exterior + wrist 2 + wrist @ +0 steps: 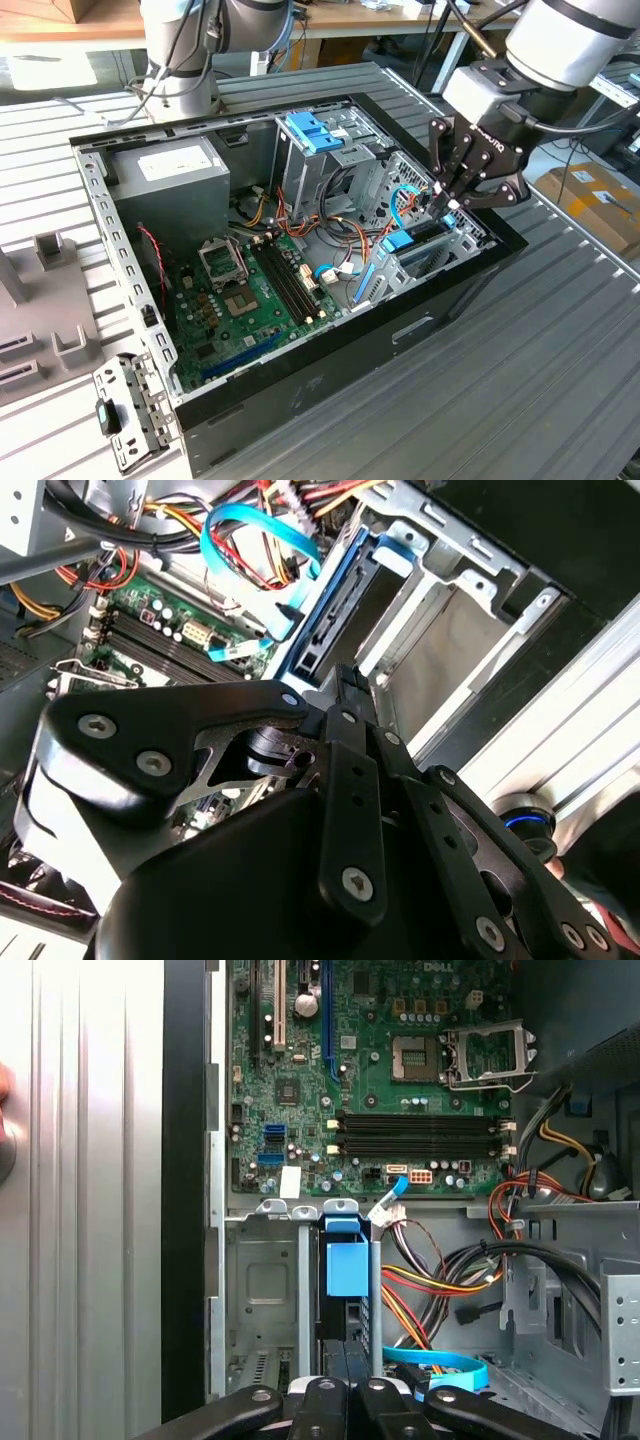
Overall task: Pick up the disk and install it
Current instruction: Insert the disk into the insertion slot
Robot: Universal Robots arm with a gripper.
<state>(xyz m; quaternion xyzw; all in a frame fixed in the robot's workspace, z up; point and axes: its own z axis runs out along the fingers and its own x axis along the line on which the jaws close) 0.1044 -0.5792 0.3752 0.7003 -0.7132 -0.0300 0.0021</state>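
Gripper closest to lens, fingers pinched shut above disk. Disk stands on edge in drive cage of computer case, blue rails guiding it down slot.

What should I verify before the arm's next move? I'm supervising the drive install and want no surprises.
1. Disk standing on edge in the drive cage: ok.
2. Gripper directly over the disk, fingers closed above its upper edge: ok in the exterior view.
3. Disk fully seated in the bay: cannot tell.
4. Blue data cable clear of the disk's slot: ok, it loops beside it.
5. Orange and yellow power wires clear of the bay: ok, they lie beside the cage.
6. Case open on top, motherboard exposed: ok.
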